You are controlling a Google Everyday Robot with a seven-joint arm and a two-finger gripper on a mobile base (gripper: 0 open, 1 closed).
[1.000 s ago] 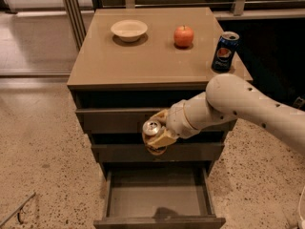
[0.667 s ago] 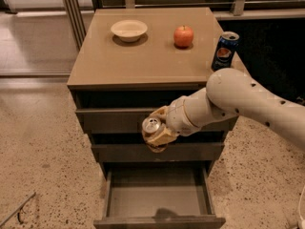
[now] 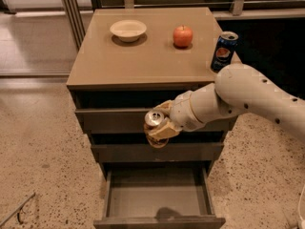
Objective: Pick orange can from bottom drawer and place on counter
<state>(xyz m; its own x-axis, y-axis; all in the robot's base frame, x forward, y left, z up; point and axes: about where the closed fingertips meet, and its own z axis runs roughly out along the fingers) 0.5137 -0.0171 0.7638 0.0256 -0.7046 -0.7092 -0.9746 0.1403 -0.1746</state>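
Gripper (image 3: pixel 161 130) clamped on the can (image 3: pixel 153 119), in front of the cabinet.
Far left: speckled tan floor (image 3: pixel 38 147); a thin dark object (image 3: pixel 16 213) at the lower-left corner is too unclear to identify. The glossy tan counter (image 3: pixel 138 63) has a pale bowl (image 3: pixel 127 30) at back left. The can is up off the open bottom drawer (image 3: pixel 107 194), level with the two upper drawer fronts and below the counter edge. Its silver top and lower body are visible; the fingers (image 3: pixel 164 128) wrap and hide its middle. The bottom drawer front is cut by the lower frame edge, with a dark shadow on its floor. An apple (image 3: pixel 182 36) sits at back centre, and a Pepsi can (image 3: pixel 224 51) is at the right edge. The white arm (image 3: pixel 252 99) runs off the frame to the right, covering parts of the upper drawers.
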